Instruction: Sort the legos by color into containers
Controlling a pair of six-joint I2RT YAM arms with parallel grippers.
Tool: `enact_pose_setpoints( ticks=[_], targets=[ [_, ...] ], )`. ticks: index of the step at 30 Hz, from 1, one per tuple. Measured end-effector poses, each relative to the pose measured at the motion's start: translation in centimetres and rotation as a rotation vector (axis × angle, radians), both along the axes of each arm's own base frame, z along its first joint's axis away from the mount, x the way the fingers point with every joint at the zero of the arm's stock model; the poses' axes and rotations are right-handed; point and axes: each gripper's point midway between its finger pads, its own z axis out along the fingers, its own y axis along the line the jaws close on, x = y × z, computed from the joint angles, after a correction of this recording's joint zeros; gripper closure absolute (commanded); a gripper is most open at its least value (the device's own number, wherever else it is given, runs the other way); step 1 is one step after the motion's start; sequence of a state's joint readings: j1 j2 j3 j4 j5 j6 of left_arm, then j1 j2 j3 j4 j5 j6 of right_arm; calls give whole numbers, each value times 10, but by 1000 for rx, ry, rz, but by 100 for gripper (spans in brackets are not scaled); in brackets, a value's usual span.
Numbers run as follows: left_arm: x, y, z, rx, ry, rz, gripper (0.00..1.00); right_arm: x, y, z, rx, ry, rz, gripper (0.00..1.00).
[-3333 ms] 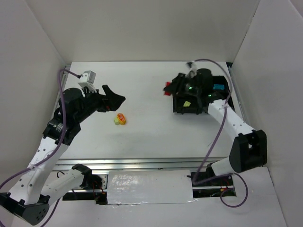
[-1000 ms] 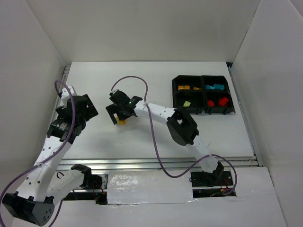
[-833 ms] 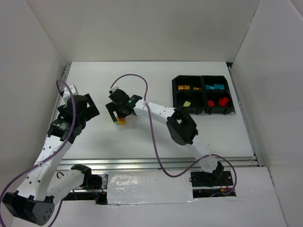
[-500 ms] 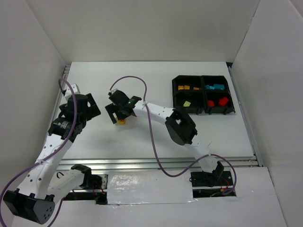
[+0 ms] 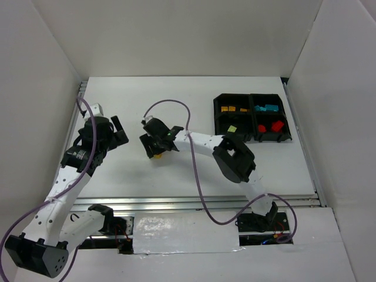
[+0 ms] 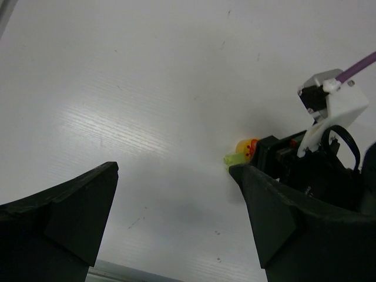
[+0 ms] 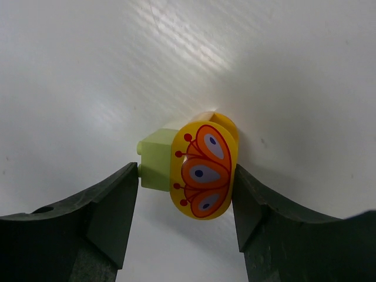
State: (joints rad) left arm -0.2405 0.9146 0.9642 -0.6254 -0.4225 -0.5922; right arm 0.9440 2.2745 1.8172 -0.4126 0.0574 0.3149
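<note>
On the white table, a rounded orange-yellow lego (image 7: 204, 170) printed with a butterfly sits joined to a pale yellow-green lego (image 7: 155, 166). My right gripper (image 7: 186, 176) has one finger against each outer side of the pair. From above, the pair (image 5: 156, 155) peeks out under the right gripper (image 5: 156, 150). My left gripper (image 5: 119, 131) hovers open to their left, holding nothing; its wrist view shows the same legos (image 6: 242, 151) beyond its fingertips (image 6: 176, 176). The containers, a black four-compartment tray (image 5: 251, 101), hold orange (image 5: 232, 109), teal (image 5: 270, 108), green (image 5: 232, 128) and red (image 5: 269, 126) legos.
White walls enclose the table on three sides. The right arm reaches left across the middle, trailing a purple cable (image 5: 194, 170). A metal rail (image 5: 194, 202) runs along the near edge.
The right gripper's jaws have come together from wide open onto the two joined legos, and it has shifted slightly right. The left gripper has edged a little to the right.
</note>
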Motion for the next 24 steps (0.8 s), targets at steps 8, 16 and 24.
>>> enact_pose_setpoints(
  ticks=[8, 16, 24],
  targets=[
    [9, -53, -14, -182, 16, -216, 0, -49, -73, 65, 120, -100, -8, 100],
    [12, -142, -19, -587, 26, -520, 4, -64, -91, 166, 392, -291, -6, 100],
    [2, -181, -5, -791, 27, -696, 16, -64, -90, 168, 403, -294, -1, 100]
  ],
)
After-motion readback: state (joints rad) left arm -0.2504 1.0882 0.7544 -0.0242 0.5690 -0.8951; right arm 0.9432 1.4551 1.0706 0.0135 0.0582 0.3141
